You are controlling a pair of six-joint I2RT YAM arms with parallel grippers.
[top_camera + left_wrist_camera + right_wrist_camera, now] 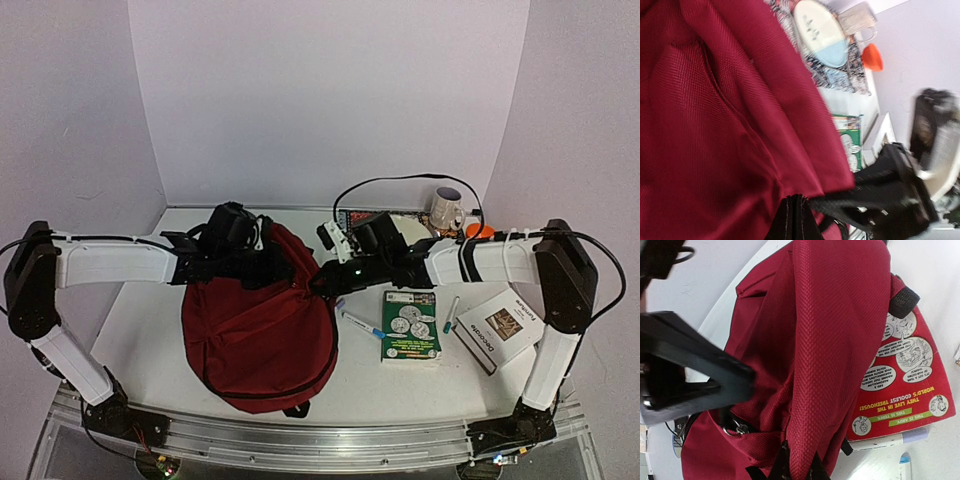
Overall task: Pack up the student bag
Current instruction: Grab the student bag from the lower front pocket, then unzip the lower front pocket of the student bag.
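The dark red student bag (262, 330) lies on the worktop (150, 335), left of a green book (410, 325) waiting to go in, as both arms meet at its far end, apparently to lift and spread its mouth for packing. The left pincer (796, 217) and the right pincer (796, 466) are each nipped tight on a fold of red fabric.

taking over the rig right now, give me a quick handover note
Left gripper: shut on the student bag, pinching red fabric near its top.
Right gripper: shut on the bag's fabric too.
Things: the bag lies on the table. The green book, white book and pen lie to its right. The red comic book lies beside it.
Done: both grips taken; nothing visibly packed.
Left: open the bag, load the books and pen.
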